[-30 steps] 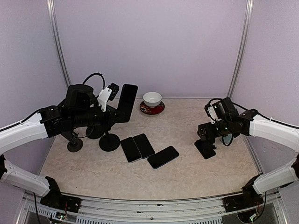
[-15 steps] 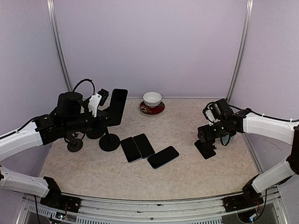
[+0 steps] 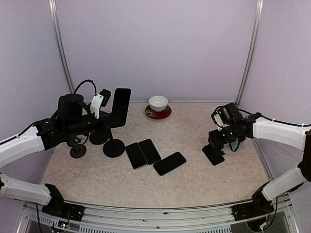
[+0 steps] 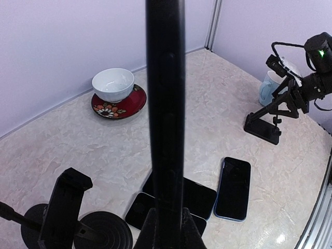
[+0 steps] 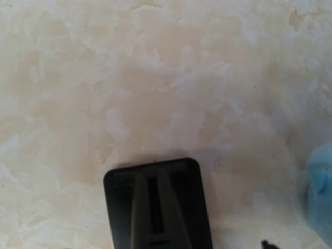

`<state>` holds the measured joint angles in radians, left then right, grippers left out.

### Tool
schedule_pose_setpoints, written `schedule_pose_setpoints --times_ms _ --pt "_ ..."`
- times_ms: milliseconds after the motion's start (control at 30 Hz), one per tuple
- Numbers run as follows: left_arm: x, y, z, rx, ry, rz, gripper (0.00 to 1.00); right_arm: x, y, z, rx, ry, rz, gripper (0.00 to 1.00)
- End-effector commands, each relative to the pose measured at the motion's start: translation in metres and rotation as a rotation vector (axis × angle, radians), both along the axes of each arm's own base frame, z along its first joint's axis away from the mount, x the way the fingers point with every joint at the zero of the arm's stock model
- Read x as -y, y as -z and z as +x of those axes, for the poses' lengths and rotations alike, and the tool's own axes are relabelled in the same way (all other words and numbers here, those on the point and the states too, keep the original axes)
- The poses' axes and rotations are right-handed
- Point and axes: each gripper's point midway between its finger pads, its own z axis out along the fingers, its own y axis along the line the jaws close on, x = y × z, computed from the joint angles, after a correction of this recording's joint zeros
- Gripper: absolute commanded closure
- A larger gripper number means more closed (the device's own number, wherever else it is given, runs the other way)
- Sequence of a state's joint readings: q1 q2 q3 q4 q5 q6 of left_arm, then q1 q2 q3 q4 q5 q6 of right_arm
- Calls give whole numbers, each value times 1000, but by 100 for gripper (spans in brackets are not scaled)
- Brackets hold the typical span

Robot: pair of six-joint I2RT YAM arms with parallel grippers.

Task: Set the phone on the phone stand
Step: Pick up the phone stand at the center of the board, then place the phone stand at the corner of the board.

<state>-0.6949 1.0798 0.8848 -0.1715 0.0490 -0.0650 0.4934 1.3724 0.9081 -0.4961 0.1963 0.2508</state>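
Observation:
My left gripper [image 3: 113,118] is shut on a black phone [image 3: 120,106] and holds it upright in the air above the round-based phone stands [image 3: 113,146] at the left. In the left wrist view the phone [image 4: 165,104] shows edge-on as a dark bar between my fingertips [image 4: 149,228], with a stand's clamp [image 4: 65,205] below left. My right gripper [image 3: 216,142] points down over a small black stand's square base [image 3: 213,156]. In the right wrist view its gripper [image 5: 155,192] is only partly closed, apparently on the stand's upright, above that base [image 5: 197,207].
Three more phones [image 3: 149,151] lie flat side by side mid-table. A white bowl [image 3: 158,103] on a red saucer [image 3: 164,115] stands at the back. A pale blue cup [image 3: 238,144] stands just right of the right gripper. Two other round stand bases [image 3: 77,152] are at the far left.
My left gripper has drawn the held phone left and a little back, away from the bowl, then slowed. The right gripper has stayed on its stand.

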Motion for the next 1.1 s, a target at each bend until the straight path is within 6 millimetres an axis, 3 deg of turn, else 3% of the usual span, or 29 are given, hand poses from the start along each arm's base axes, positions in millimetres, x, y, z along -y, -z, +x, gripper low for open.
schedule_pose_setpoints --times_ms 0,267,500,600,833,1067 --pt "1 -24 3 63 1 -70 100 -2 -14 10 37 10 21 41" --pt "-3 -23 8 58 -16 -74 100 -15 -62 33 144 19 96 46" --pt "-4 -22 10 49 -17 -81 100 -18 -95 72 238 78 58 44" --pt "-6 -21 12 47 -23 -81 100 -16 -100 93 264 101 10 42" --pt "-9 -19 15 44 -34 -79 100 8 -115 148 321 168 50 44" --pt "-9 -16 18 31 -34 -80 100 56 -124 203 361 248 54 46"
